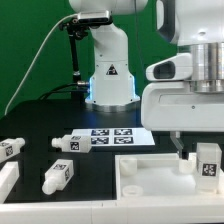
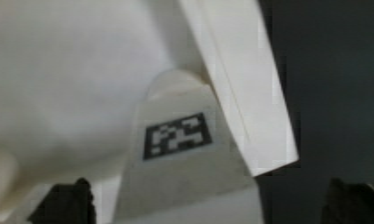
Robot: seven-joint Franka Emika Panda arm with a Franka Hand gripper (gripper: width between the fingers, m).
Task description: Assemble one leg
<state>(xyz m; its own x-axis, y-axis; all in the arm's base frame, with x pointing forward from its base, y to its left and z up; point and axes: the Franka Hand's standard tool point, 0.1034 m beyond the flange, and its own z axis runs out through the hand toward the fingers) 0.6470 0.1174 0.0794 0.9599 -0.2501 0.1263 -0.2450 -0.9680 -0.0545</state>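
One leg (image 1: 207, 161), a short white peg with a square tag, stands upright at the corner of the large white tabletop (image 1: 150, 178) on the exterior view's right. My gripper (image 1: 198, 154) hangs over it with its fingers on either side of the leg. In the wrist view the leg (image 2: 180, 135) lies between my two dark fingertips (image 2: 70, 203), with a gap on each side. The gripper (image 2: 210, 206) is open and holds nothing. The tabletop (image 2: 59, 90) fills most of the wrist view.
Three more legs lie on the black table at the exterior view's left: one (image 1: 10, 148) at the edge, one (image 1: 65, 142) further in, one (image 1: 57, 175) nearer the front. The marker board (image 1: 112, 135) lies in front of the robot's base (image 1: 110, 80).
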